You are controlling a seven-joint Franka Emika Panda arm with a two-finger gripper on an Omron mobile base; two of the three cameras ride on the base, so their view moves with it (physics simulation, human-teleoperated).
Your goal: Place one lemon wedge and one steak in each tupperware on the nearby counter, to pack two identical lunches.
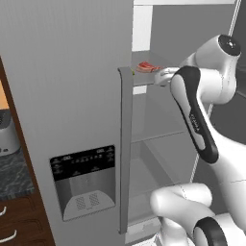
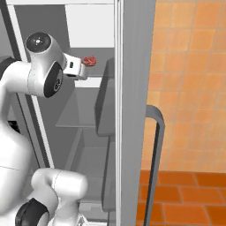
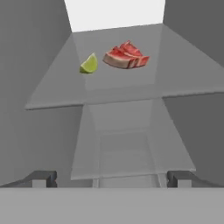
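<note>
At the far left, a strip of marbled desk (image 1: 12, 178) shows above brown drawers (image 1: 19, 221). Right of it stands the fridge door (image 1: 67, 96) with its dispenser panel (image 1: 84, 181) and a tall grey handle (image 1: 126, 149). Past the door the fridge is open, and the arm (image 1: 197, 125) reaches in toward the upper glass shelf (image 3: 57, 94). On that shelf a lemon wedge (image 3: 89, 64) sits to the left, with a red steak (image 3: 126, 56) just beside it on the right, the two apart. The steak (image 1: 148, 67) lies close ahead of the hand. The pincer (image 3: 113, 178) is released, fingers (image 3: 42, 178) spread wide, grasping nothing, short of the shelf's front edge. Beyond the fridge, orange tiles (image 2: 190, 88) cover the wall.
</note>
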